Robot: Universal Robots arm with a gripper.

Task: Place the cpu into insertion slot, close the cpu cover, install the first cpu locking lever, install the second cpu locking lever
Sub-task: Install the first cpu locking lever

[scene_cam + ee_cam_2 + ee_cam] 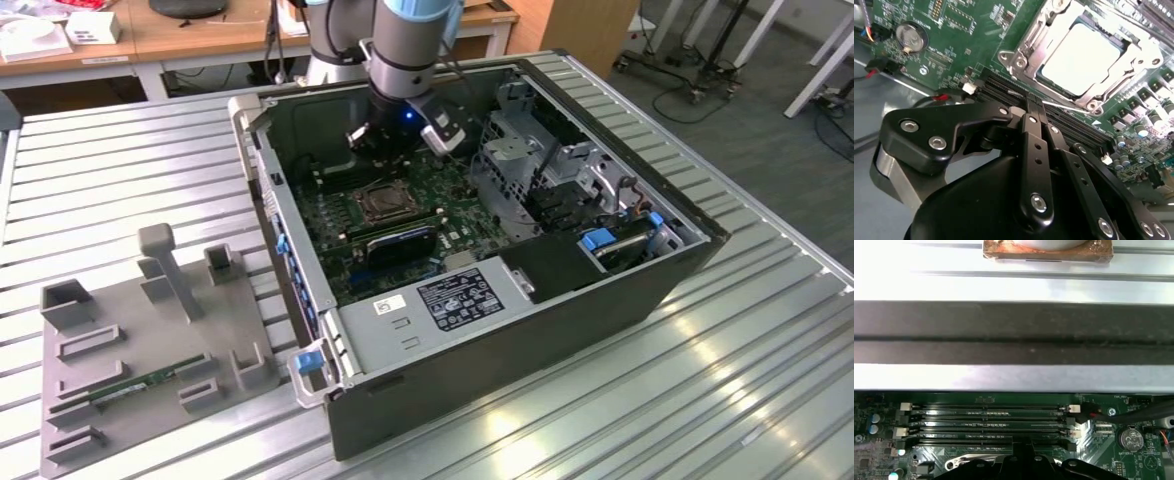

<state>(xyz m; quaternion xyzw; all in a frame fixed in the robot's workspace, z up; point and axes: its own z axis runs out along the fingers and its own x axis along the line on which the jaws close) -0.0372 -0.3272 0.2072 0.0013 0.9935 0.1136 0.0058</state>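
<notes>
Looking at an open computer case [561, 350] lying on the slatted metal bench [747, 400], arm reaching down inside and the gripper [390, 140] hanging over the green motherboard [461, 195]. Going by the second wrist view, calling the fingers [1029, 115] closed: tips pinched together, nothing visible between them, so empty-handed. Hovering right over the black memory slots [996, 87] [986, 422] by the looks of it, near the socket but apart from it. Spotting the cpu [1085, 56] just beyond the fingertips, on the far side of those memory slots, already sitting in the insertion slot [1014, 62] with its pale face up. Looks like a lowered cpu cover [1141, 55] framing it in silver, lying flat around the chip, but can't tell if locked down. Also catching a round coin battery [908, 36] [1130, 438] off to one side of the fingers in both wrist views. Way out from the fingers, outside the case, seeing a grey fixture tray [80, 420] on the bench with a green memory stick [147, 383] lying on it.
</notes>
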